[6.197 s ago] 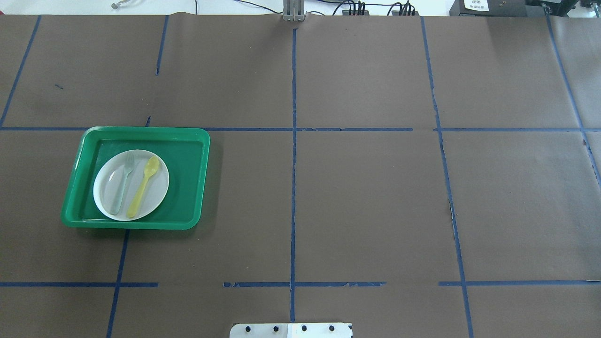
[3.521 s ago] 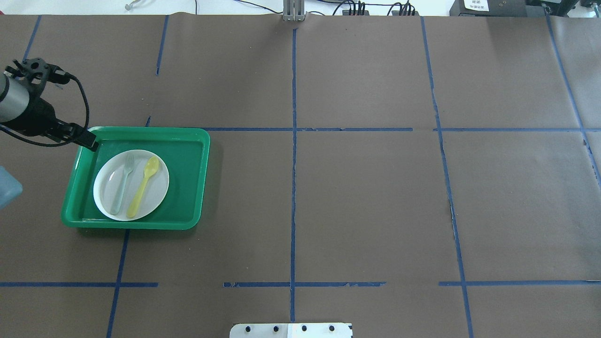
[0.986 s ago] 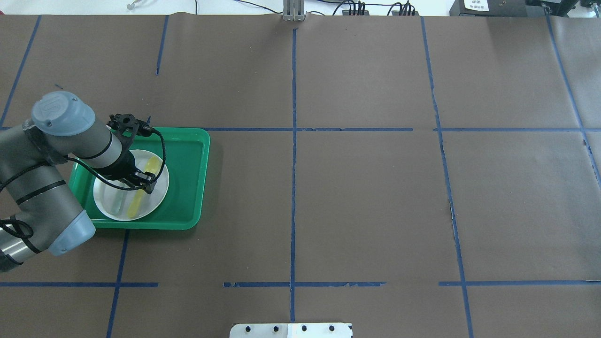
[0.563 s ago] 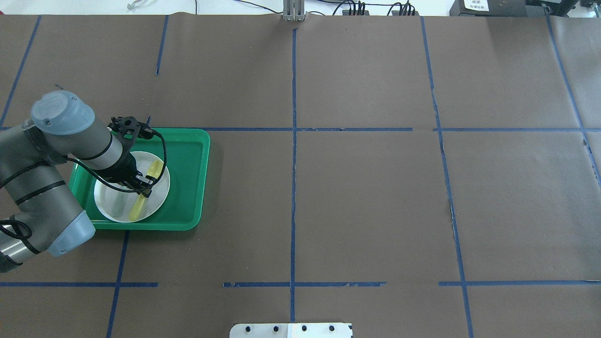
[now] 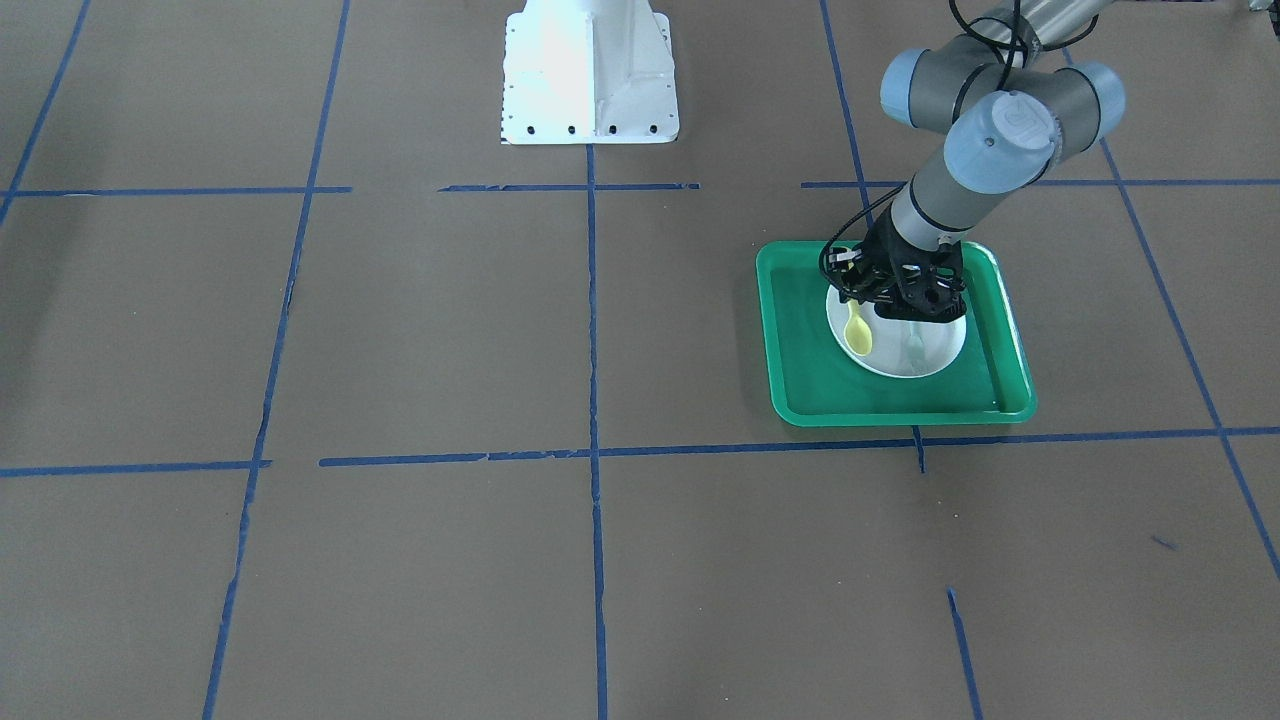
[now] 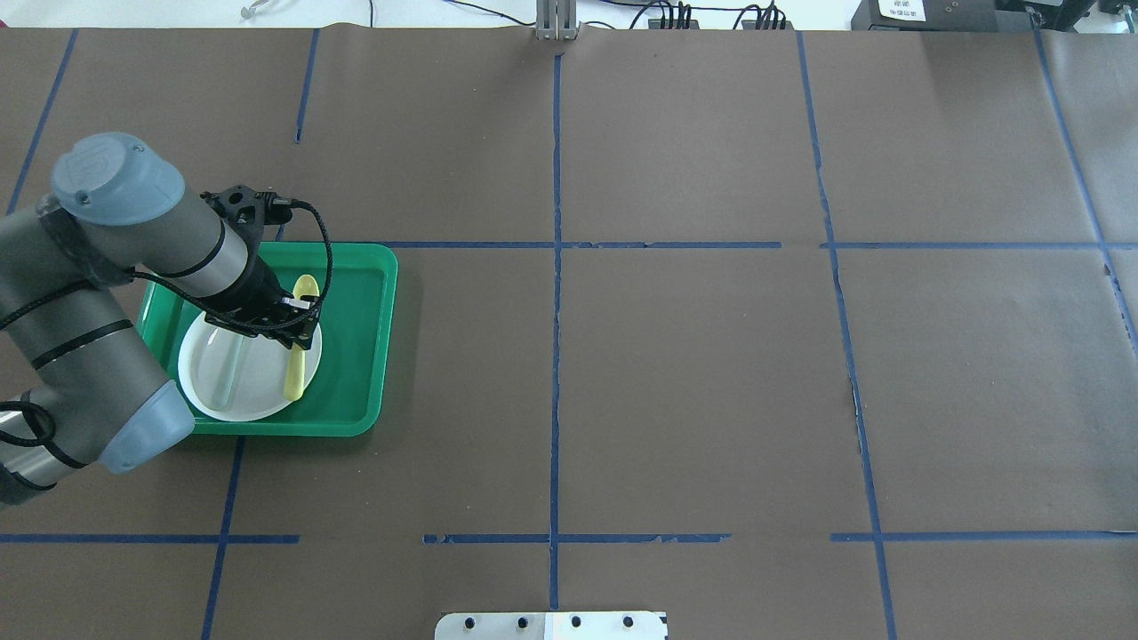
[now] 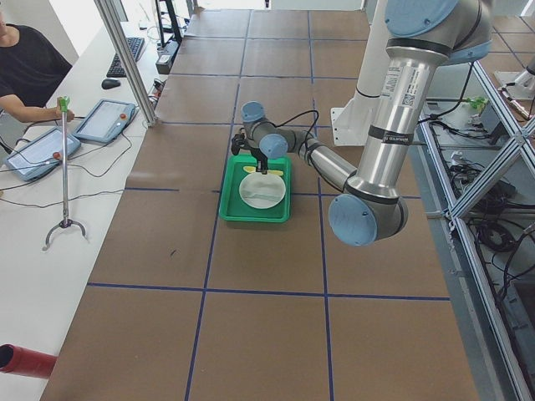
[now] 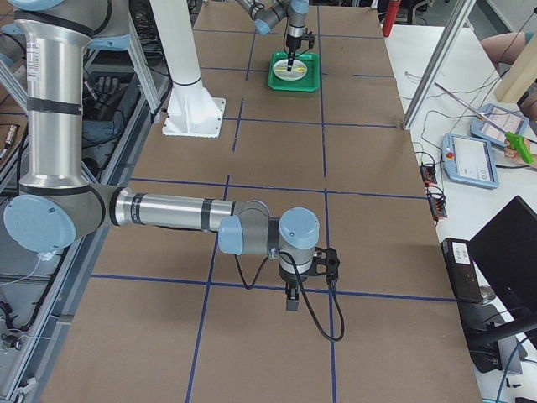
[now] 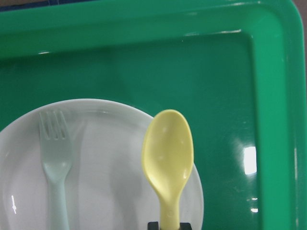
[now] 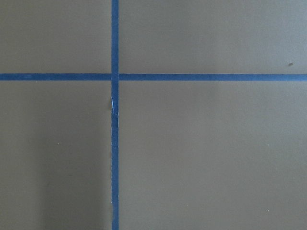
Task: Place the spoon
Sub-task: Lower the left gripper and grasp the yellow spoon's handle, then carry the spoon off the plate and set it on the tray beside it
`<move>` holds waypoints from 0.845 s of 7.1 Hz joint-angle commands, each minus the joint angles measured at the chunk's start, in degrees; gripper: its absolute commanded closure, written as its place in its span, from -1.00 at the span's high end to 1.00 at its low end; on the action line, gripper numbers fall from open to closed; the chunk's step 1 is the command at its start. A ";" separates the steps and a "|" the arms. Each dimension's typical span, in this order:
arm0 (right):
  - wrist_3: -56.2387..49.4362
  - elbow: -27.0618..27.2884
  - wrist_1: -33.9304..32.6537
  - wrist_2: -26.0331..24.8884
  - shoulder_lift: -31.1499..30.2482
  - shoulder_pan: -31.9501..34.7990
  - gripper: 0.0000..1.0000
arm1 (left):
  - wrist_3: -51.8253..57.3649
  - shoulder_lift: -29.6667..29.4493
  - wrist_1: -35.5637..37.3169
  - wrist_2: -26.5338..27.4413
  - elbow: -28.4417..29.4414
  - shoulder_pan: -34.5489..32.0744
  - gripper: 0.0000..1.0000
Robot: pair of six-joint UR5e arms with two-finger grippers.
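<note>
The left gripper [image 6: 298, 331] pinches the handle of the small pale yellow plastic spoon [image 9: 168, 153], held over the right edge of the round white plate [image 6: 249, 391] inside the green rectangular plastic tray [image 6: 384, 338]. Its bowl overhangs the plate's rim above the tray floor, short of the tray's raised far wall. The translucent grey plastic fork [image 9: 56, 163] lies apart on the plate. The brown paper-covered table [image 6: 711, 373] runs on beyond the tray. The right gripper [image 8: 291, 300] hangs well apart; its fingers' state cannot be told. Since 0.6 s ago the spoon has swung straighter, rightward
</note>
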 commanded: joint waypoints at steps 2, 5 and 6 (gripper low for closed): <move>0.00 0.02 0.00 -0.09 0.04 0.00 1.00 | -8.00 -5.13 -0.94 0.41 7.15 3.10 -1.00; 0.00 -0.07 0.00 0.00 -0.05 0.00 1.00 | -4.42 -4.43 -4.90 0.67 9.10 4.60 -1.00; 0.00 0.02 0.00 0.00 0.04 0.00 1.00 | -3.61 -4.43 -4.90 0.67 9.02 4.60 -0.74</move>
